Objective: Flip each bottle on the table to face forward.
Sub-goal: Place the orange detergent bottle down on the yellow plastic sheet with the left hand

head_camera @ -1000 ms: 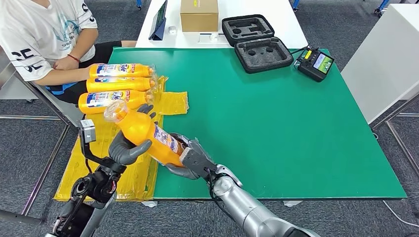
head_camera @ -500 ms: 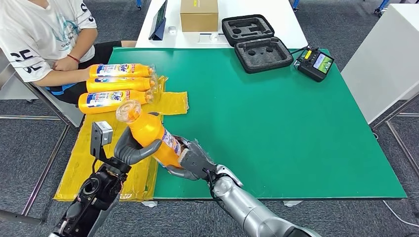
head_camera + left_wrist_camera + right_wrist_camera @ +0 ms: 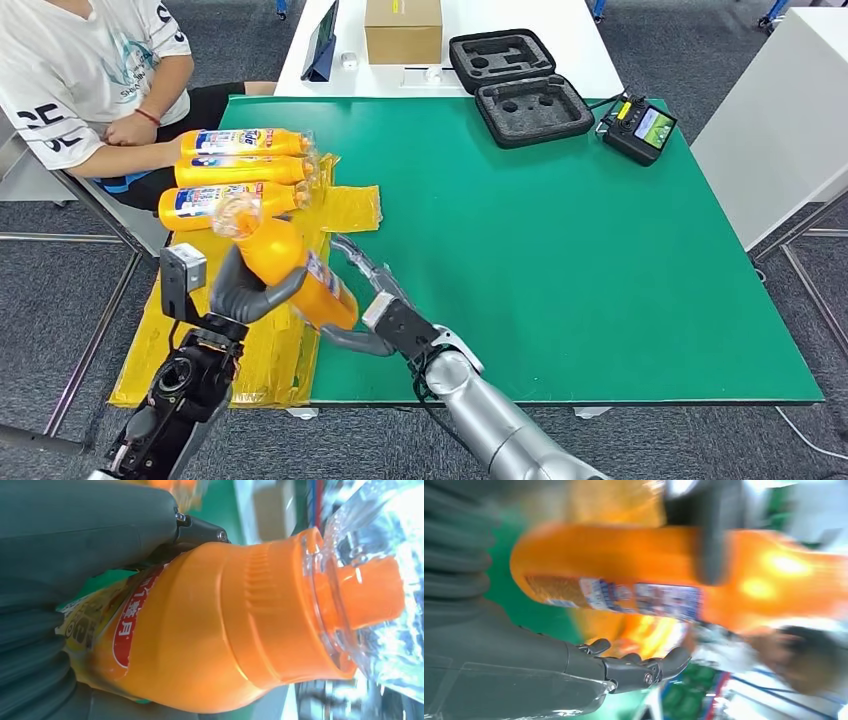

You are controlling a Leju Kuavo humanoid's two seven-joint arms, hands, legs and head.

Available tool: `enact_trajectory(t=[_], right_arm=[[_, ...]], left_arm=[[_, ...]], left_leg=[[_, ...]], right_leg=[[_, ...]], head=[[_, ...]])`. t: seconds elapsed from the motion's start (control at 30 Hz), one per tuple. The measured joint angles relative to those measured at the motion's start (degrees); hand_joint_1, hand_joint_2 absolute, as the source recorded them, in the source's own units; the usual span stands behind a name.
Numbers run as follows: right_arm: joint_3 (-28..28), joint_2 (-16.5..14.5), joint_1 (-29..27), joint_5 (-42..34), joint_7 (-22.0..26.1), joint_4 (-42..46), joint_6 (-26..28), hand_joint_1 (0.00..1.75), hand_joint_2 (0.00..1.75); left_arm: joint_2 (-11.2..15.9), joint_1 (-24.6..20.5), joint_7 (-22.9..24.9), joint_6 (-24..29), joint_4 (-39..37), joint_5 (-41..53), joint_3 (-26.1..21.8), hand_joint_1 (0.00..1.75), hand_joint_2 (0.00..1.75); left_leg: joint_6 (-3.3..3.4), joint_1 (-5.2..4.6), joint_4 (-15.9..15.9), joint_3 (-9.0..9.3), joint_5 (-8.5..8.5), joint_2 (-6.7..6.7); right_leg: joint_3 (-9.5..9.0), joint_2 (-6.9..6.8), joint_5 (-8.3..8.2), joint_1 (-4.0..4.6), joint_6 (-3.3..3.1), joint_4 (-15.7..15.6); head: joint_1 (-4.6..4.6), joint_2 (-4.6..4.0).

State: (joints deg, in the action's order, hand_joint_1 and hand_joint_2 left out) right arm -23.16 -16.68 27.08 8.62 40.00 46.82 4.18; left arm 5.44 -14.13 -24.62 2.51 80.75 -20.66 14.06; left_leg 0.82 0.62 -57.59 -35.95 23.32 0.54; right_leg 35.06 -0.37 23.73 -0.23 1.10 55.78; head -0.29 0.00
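Observation:
My left hand (image 3: 243, 290) grips an orange bottle (image 3: 292, 268) around its body and holds it tilted above the table's front left, its clear cap (image 3: 233, 213) pointing up and away. The left wrist view shows the bottle (image 3: 225, 620) against the hand (image 3: 75, 525), with part of the label in sight. My right hand (image 3: 385, 315) is open just right of the bottle's base, fingers spread and off it. From the right wrist, the bottle (image 3: 649, 565) hangs apart from the open hand (image 3: 524, 655). Three more orange bottles (image 3: 240, 170) lie side by side on a yellow sheet (image 3: 190, 320).
A person (image 3: 90, 70) sits at the back left, arm next to the lying bottles. At the back of the green table (image 3: 560, 250) are a black foam case (image 3: 520, 85) and a controller (image 3: 640, 127). A cardboard box (image 3: 402, 30) stands on the white table behind.
My right hand has let go of the bottle's base and spread its fingers. My left hand has swung the bottle a little to the left, still gripping it.

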Motion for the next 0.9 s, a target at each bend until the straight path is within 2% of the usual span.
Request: enact_trajectory(t=[0.1,0.17,0.3,0.43,0.57,0.7,0.9], right_arm=[[0.0,0.6,-2.7,-4.3,0.0,8.8,-2.0,0.0,0.0],[0.0,0.8,-4.3,-6.5,0.1,14.5,-1.2,0.0,0.0],[0.1,0.8,-7.0,-7.2,0.1,25.1,5.8,0.0,1.75],[-1.2,0.9,-8.4,-4.3,0.1,32.8,14.0,0.0,1.75],[-3.6,1.5,-8.6,-2.7,0.1,36.0,17.2,0.0,1.75],[-5.1,1.8,-8.6,-2.5,0.1,36.4,17.2,0.0,1.75],[-6.0,2.2,-8.4,-2.8,0.1,36.3,15.5,0.0,1.75]], left_arm=[[0.4,0.0,-3.0,4.7,0.0,4.1,-2.0,1.75,1.75],[0.7,-0.1,-4.9,8.3,0.0,7.1,-3.6,1.75,1.75],[1.5,-1.4,-8.5,18.3,-0.9,17.8,-7.2,1.75,1.75],[2.9,-5.2,-9.5,27.2,-5.5,31.0,-10.8,1.75,1.75],[4.8,-10.1,-6.1,31.0,-13.1,47.9,-11.4,1.75,1.75],[5.9,-13.8,-1.2,29.0,-20.2,59.7,-9.9,1.75,1.75],[7.0,-15.4,3.6,19.8,-25.0,67.8,-6.8,1.75,1.75]], left_leg=[[0.0,0.0,0.0,0.0,0.0,0.0],[0.0,0.0,0.0,0.0,0.0,0.0],[0.0,0.0,0.0,0.0,0.0,0.0],[0.0,0.01,0.0,0.02,-0.01,0.03],[0.0,0.02,0.0,0.02,-0.04,0.01],[-0.01,0.01,0.0,0.02,-0.04,0.09],[-0.01,0.0,0.0,0.0,-0.03,0.09]], right_leg=[[0.0,0.0,0.0,0.0,0.0,0.0],[0.01,0.0,0.0,0.0,0.0,0.0],[0.01,0.0,0.0,0.0,-0.01,0.0],[0.01,0.01,0.0,0.01,-0.01,0.0],[-0.01,0.0,-0.01,0.02,-0.02,0.0],[0.0,0.02,-0.02,0.01,0.0,0.0],[0.02,0.02,-0.02,0.0,0.0,0.0]], head=[[0.0,0.0],[0.0,0.0],[0.01,0.0],[-0.01,0.0],[0.01,0.0],[0.01,0.0],[0.01,0.0]])
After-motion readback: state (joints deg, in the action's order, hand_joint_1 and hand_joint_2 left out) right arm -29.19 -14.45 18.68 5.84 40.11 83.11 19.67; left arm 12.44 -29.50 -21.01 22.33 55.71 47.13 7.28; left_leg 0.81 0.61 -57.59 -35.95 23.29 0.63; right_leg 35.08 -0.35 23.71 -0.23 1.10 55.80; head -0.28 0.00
